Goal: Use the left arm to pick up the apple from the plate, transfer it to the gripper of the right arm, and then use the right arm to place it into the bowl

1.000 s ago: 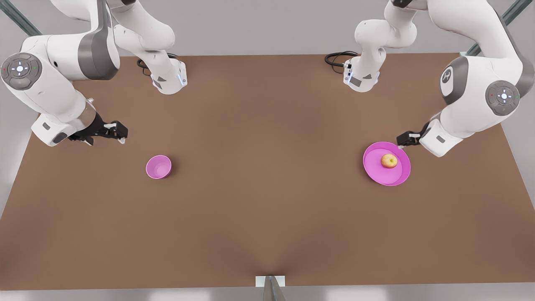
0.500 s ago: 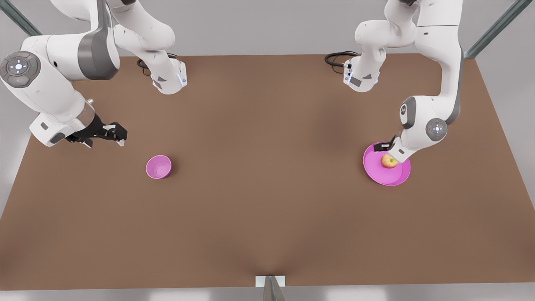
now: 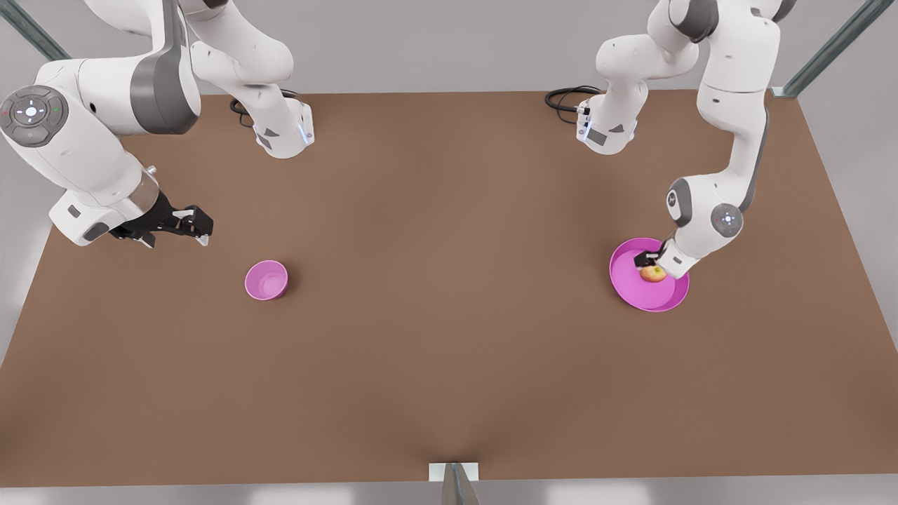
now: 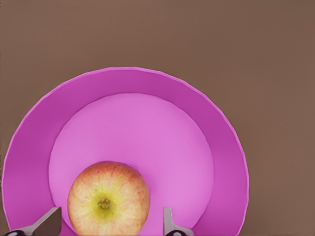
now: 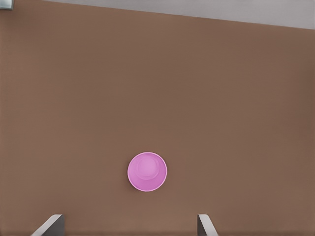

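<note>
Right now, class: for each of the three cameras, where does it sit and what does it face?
Front view: high opposite the arm bases, facing down on the table; shows both arms.
Left wrist view: above the plate, facing down; open left claw straddles the apple.
Right wrist view: over the bowl; open right claw waits.
Shared: each wrist's dish also appears in front.

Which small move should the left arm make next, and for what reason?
Probably close the fingers. The left end effector is open over the plate, with one finger on each side of the apple, so the grasp seems lined up. The right end effector waits, open, near the bowl.
</note>
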Controlling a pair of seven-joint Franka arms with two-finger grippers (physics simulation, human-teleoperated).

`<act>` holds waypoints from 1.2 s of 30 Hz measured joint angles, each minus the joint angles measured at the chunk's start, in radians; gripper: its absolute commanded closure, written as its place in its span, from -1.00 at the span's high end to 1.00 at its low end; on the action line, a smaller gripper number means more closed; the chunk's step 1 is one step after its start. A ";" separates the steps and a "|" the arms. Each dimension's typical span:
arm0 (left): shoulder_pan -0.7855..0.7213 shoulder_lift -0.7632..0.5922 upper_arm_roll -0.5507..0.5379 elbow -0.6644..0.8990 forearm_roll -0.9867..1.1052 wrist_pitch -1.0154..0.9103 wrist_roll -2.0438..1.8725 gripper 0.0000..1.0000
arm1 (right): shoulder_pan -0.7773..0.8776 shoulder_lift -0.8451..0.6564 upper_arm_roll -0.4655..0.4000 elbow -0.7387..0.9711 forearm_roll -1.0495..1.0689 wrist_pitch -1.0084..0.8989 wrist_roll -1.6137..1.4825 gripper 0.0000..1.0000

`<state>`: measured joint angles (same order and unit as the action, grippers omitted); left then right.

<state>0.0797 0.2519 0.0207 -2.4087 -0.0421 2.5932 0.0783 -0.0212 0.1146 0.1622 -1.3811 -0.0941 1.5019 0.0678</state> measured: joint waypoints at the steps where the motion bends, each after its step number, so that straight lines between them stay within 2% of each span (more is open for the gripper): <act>1: 0.001 0.008 0.000 0.000 0.000 0.007 0.006 1.00 | 0.000 0.000 0.000 0.000 0.000 0.000 0.000 1.00; 8: 0.002 0.071 0.000 0.001 0.000 0.045 0.038 1.00 | 0.000 0.000 0.000 0.000 0.000 0.000 0.001 1.00; 10: 0.001 0.075 -0.001 0.001 0.000 0.054 0.045 0.91 | 0.000 0.000 -0.001 0.000 0.000 0.000 0.001 1.00; 13: 0.002 0.076 -0.001 0.003 0.001 0.062 0.054 0.91 | -0.004 0.000 -0.002 0.000 0.000 0.000 0.000 1.00; 17: 0.003 0.077 0.000 0.006 0.002 0.068 0.064 0.63 | -0.005 0.000 -0.002 0.000 0.000 0.000 -0.001 1.00; 33: 0.001 0.069 -0.002 0.034 0.006 0.072 0.079 0.56 | -0.002 0.001 0.000 0.000 0.000 0.000 -0.001 1.00; 36: -0.003 0.028 -0.049 0.049 -0.012 0.070 0.079 0.56 | 0.000 0.000 0.000 0.000 0.000 0.000 0.000 1.00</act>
<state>0.0772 0.2795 -0.0286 -2.3601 -0.0543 2.6635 0.1574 -0.0209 0.1149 0.1621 -1.3810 -0.0941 1.5021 0.0674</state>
